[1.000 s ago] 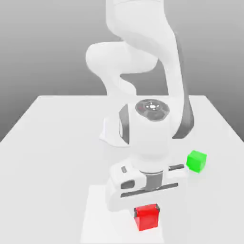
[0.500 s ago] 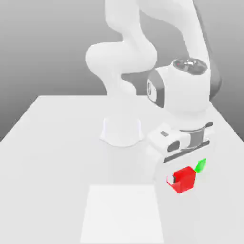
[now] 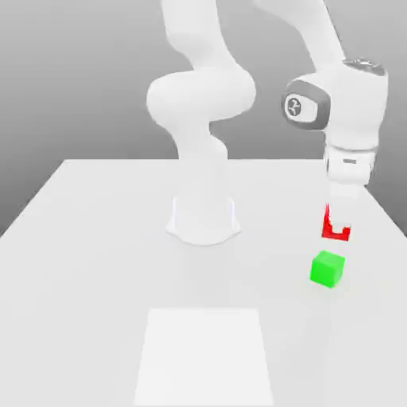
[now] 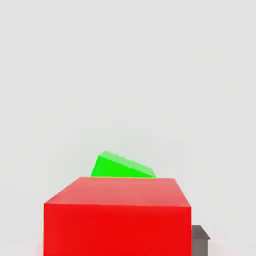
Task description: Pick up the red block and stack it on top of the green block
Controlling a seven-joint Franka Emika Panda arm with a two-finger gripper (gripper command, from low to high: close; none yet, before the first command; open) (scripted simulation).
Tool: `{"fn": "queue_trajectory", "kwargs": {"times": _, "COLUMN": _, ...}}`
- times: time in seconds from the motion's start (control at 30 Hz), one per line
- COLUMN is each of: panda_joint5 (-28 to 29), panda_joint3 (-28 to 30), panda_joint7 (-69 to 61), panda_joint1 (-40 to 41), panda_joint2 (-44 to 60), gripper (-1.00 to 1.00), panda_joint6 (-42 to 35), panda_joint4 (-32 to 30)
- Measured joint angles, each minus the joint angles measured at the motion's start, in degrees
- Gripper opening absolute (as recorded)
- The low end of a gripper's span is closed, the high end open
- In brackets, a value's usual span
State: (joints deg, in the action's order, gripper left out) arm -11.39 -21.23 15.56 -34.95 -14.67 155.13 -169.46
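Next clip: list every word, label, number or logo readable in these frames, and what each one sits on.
There is no readable text.
red block: plain faces, no label.
green block: plain faces, no label.
Arm's wrist housing: a small round pale emblem on the dark cap, no letters or digits legible.
Table: a lighter square patch on it, no printing.
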Motion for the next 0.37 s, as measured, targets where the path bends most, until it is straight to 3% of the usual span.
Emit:
{"fn": "queue_trajectory", "kwargs": {"times": 0.27, "panda_joint5": 9.6, "panda_joint3": -1.2, "panda_joint7": 6.5, "panda_joint1": 3.7, "panda_joint2": 12.1, "gripper": -1.0, "panda_joint6": 11.7, "panda_joint4": 0.1}}
{"fn": "queue_trajectory", "kwargs": {"times": 0.3, "panda_joint5": 11.2, "panda_joint3": -0.6, "panda_joint7": 7.5, "panda_joint1": 3.4, "panda_joint2": 13.7, "gripper": 1.0, "panda_joint6": 13.3, "panda_joint4": 0.1}}
{"fn": "queue_trajectory", "kwargs": {"times": 0.37, "panda_joint5": 11.2, "panda_joint3": -0.6, "panda_joint7": 7.5, "panda_joint1": 3.7, "panda_joint2": 13.7, "gripper": 1.0, "panda_joint6": 13.3, "panda_joint4": 0.1}}
